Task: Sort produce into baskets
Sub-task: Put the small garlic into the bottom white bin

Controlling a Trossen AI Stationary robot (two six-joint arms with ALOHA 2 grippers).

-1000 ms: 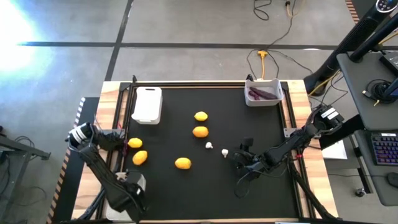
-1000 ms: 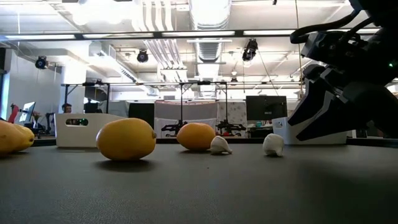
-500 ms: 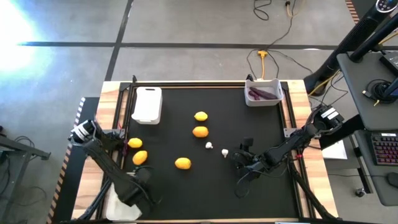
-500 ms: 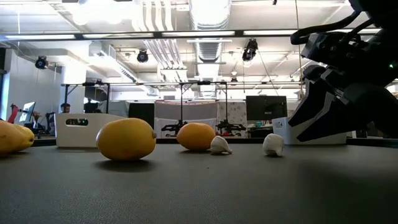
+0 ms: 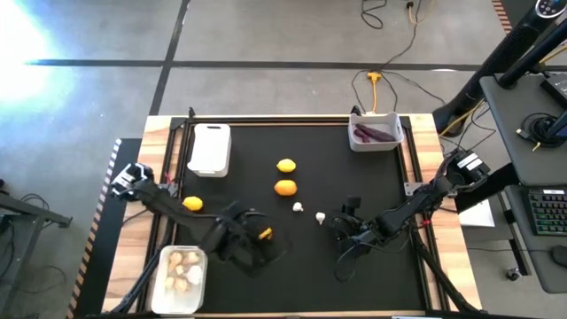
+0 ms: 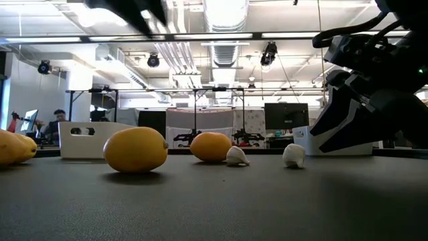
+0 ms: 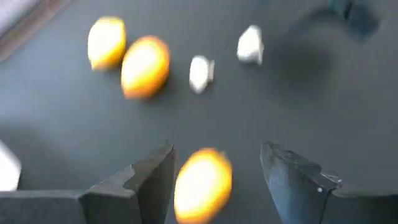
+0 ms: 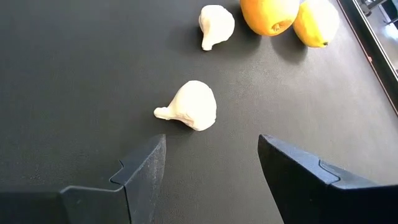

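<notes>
Lemons lie on the black mat: one at the near middle (image 5: 264, 233), two one behind the other at the centre (image 5: 285, 176), and one by the left edge (image 5: 192, 204). My left gripper (image 5: 259, 241) hovers open above the near-middle lemon (image 7: 202, 183), a finger on either side of it and clear of it. Two whitish pieces (image 5: 298, 207) (image 5: 320, 217) lie right of centre. My right gripper (image 8: 211, 140) stands open just short of the nearer piece (image 8: 189, 106). The near-left basket (image 5: 182, 276) holds whitish pieces, the far-right basket (image 5: 376, 133) purple pieces, and the far-left basket (image 5: 210, 149) shows nothing inside.
Wooden borders and black rails (image 5: 177, 159) frame the mat. A yellow cable (image 5: 376, 84) lies on the floor beyond the far edge. In the low view two lemons (image 6: 13, 147) sit at the left. Open mat stretches along the near edge.
My left gripper has swung up from over the near-left basket toward the table's right and turned about, and now hangs over the near-middle lemon. The basket with its whitish pieces has come into view. My right arm has kept still.
</notes>
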